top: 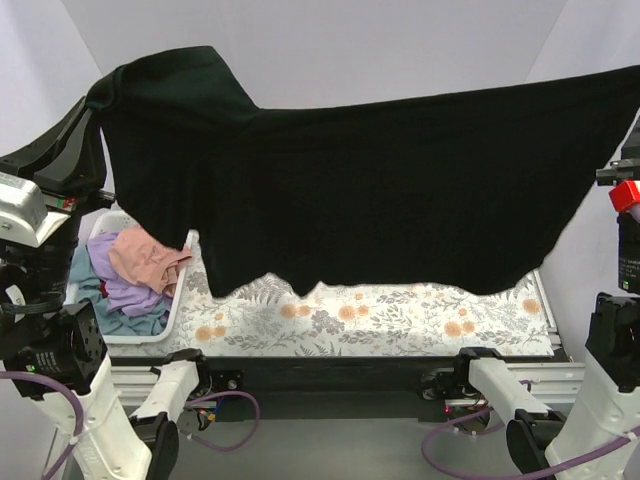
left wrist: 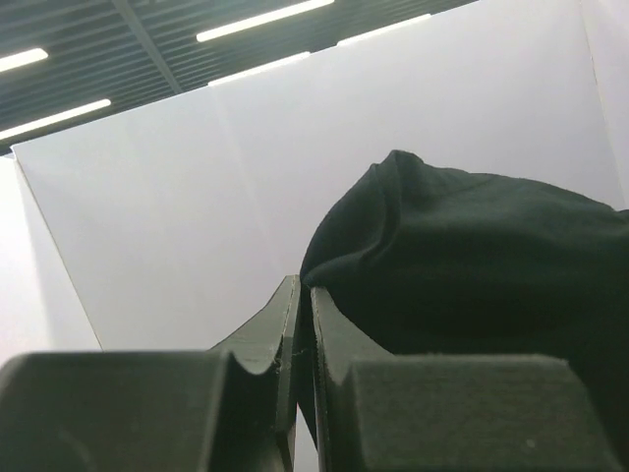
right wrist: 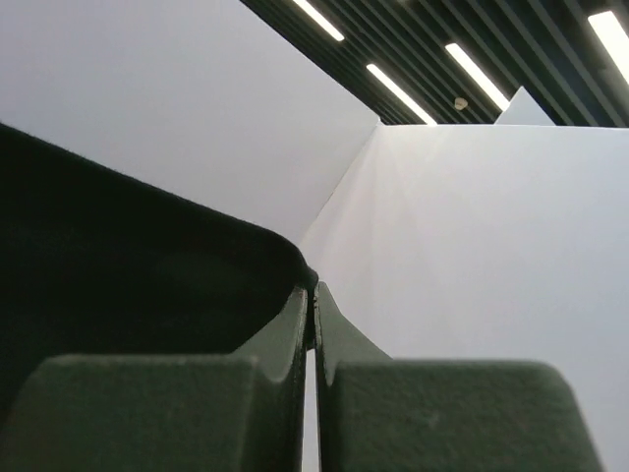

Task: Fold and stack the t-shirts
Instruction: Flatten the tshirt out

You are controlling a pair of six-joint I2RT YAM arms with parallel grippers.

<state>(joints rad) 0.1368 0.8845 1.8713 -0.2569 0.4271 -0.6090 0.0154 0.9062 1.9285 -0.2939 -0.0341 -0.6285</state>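
The black t-shirt (top: pixel 380 190) hangs spread wide in the air above the table, held at two top corners. My left gripper (top: pixel 95 100) is shut on its upper left corner; the left wrist view shows the cloth (left wrist: pixel 472 256) pinched between the fingers (left wrist: pixel 339 334). My right gripper is past the right edge of the top view; in the right wrist view it (right wrist: pixel 313 295) is shut on the shirt's other corner (right wrist: pixel 128 256). Pink (top: pixel 145 258), lavender (top: pixel 125 290) and teal-blue (top: pixel 90 285) t-shirts lie bundled in the basket. The navy t-shirt is out of view.
A white plastic basket (top: pixel 175 310) stands at the table's left side. The floral table cover (top: pixel 380 320) shows under the hanging shirt. White walls enclose the back and sides. The arm bases (top: pixel 180 380) sit at the near edge.
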